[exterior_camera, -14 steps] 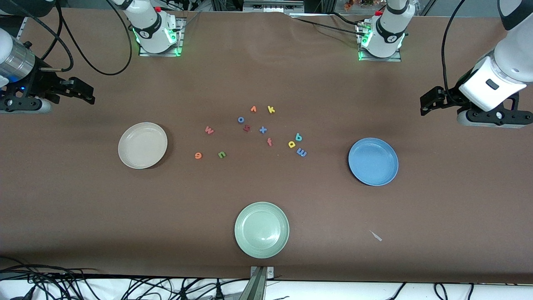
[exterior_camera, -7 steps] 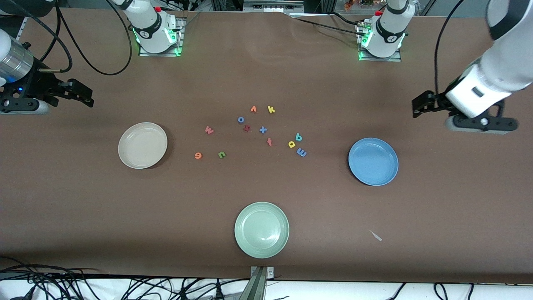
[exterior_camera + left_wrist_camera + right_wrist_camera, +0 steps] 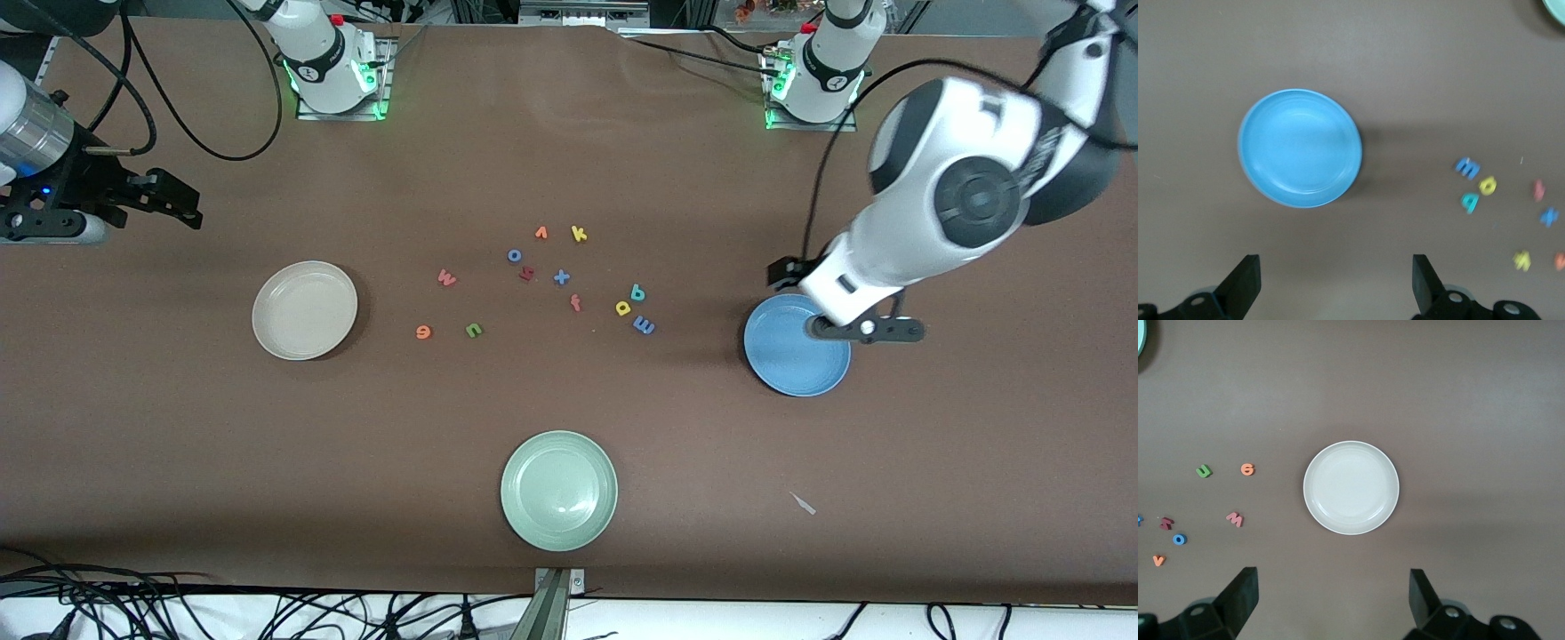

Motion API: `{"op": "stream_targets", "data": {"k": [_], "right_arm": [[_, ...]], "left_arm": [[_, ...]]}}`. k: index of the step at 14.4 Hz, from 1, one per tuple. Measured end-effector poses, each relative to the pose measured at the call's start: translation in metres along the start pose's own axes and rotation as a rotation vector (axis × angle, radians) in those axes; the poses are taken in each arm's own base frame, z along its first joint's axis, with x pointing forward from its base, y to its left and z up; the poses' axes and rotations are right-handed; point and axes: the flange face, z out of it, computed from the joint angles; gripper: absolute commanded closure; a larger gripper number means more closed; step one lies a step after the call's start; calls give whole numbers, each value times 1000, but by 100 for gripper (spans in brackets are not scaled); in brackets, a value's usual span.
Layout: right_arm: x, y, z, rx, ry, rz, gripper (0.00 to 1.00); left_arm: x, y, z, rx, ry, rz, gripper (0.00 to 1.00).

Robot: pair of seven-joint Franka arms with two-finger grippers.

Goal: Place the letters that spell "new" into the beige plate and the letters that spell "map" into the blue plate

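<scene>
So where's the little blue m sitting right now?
The blue m lies on the table beside the yellow a, between the letter cluster and the blue plate, toward the left arm's end.

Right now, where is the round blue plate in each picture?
Front view: the round shallow blue plate lies toward the left arm's end of the table, partly under the left claw.
Left wrist view: it fills the middle.
Right wrist view: not in it.
Shared landmark: the tiny blue foam letter m beside the plate.
</scene>
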Motion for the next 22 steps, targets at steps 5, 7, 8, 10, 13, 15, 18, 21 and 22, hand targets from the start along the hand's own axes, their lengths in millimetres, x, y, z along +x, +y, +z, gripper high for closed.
{"op": "stream_targets", "data": {"k": [5, 7, 8, 10, 13, 15, 18, 21, 22], "right_arm": [[23, -51, 52, 0, -62, -90, 0], [32, -74, 78, 0, -95, -128, 0], [35, -86, 91, 0, -106, -147, 0], [43, -114, 117, 3, -107, -190, 0], [47, -157, 174, 11, -85, -250, 0], [36, -179, 224, 18, -52, -279, 0], [3, -207, 292, 23, -31, -335, 0], [-18, -229, 321, 14, -61, -368, 0], [-23, -233, 326, 13, -64, -377, 0]], "left_arm": [[3, 97, 72, -14, 30, -307, 0], [-2, 136, 108, -18, 32, -423, 0], [-5, 153, 127, -15, 28, -472, 0], [-9, 179, 167, -14, 23, -571, 0], [-8, 195, 210, -17, 19, -671, 0], [-1, 193, 226, -31, 10, -703, 2], [6, 189, 237, -51, 5, -733, 8], [7, 186, 252, -47, 1, -739, 12], [6, 185, 256, -44, -1, -740, 18]]}}
